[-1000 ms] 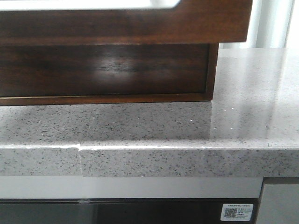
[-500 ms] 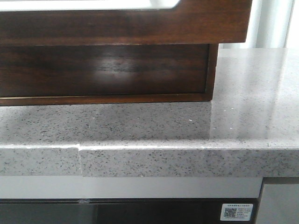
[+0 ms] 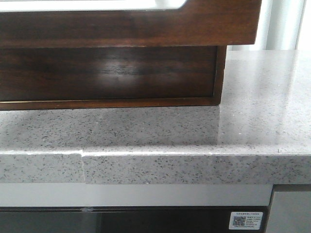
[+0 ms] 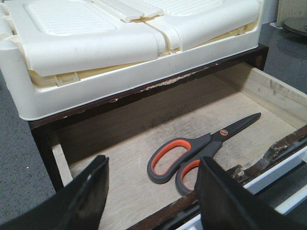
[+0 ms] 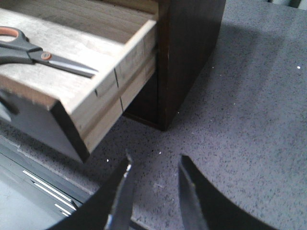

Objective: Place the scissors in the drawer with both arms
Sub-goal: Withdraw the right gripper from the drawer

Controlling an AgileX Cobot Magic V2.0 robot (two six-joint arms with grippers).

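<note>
Left wrist view showed the scissors (image 4: 199, 151) lying flat on the wooden floor of the pulled-out drawer (image 4: 268, 88), with the left tool (image 4: 152, 194) spread wide and empty above its front edge. The right tool (image 5: 153, 191) hung parted, holding nothing, over the speckled grey worktop (image 5: 249, 120) beside the drawer's corner.

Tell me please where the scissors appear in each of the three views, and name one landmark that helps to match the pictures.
Front view: the scissors are not visible; only the outside of the drawer shows.
Left wrist view: the scissors lie flat on the drawer floor, orange-lined handles toward the gripper.
Right wrist view: the scissors show partly at the picture's edge, blades pointing toward the drawer's side wall.
Shared landmark: the open dark wood drawer.
</note>
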